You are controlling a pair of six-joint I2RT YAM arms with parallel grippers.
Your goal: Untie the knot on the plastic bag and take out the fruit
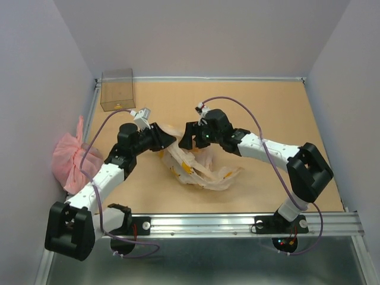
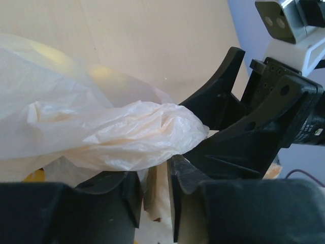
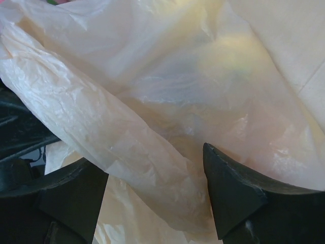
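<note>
Untying step judged in hand. Plastic bag [image 1: 199, 169] is laid on the bench [image 1: 267, 113]. Knot [image 2: 147, 137] is draped over left hand [image 2: 156, 173], which is parted narrowly, nothing visibly pinched. Right hand [image 3: 152, 162] is spread wide around a fold. Next: knot to be clamped and pulled apart.

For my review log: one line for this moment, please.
left gripper: part open at bag | right gripper: open astride bag fold | fruit: inside bag

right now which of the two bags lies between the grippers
The pale peach bag, between left gripper and right gripper; the pink bag sits bunched far off to the left.
</note>
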